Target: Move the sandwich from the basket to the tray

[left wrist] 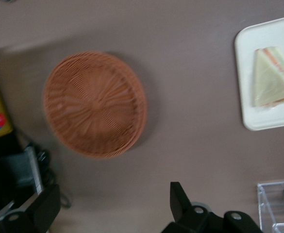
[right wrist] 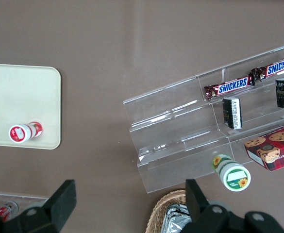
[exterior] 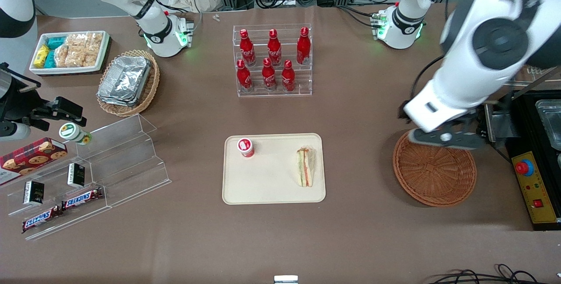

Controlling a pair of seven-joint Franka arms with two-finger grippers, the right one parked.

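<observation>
My gripper (exterior: 443, 137) hangs over the farther rim of the basket (exterior: 434, 174), which sits toward my working arm's end of the brown table (exterior: 359, 231). The sandwich (exterior: 305, 166) stands upright on the tray (exterior: 271, 187) at mid-table, along the tray's edge nearest the basket and well apart from it. A small red-capped bottle (exterior: 246, 147) stands at the tray's farther corner.

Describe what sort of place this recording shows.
Probably a lab mock-up of a snack shop: cola bottles on a clear rack, Snickers bars, a sandwich on a tray. The gripper hangs above the basket.
</observation>
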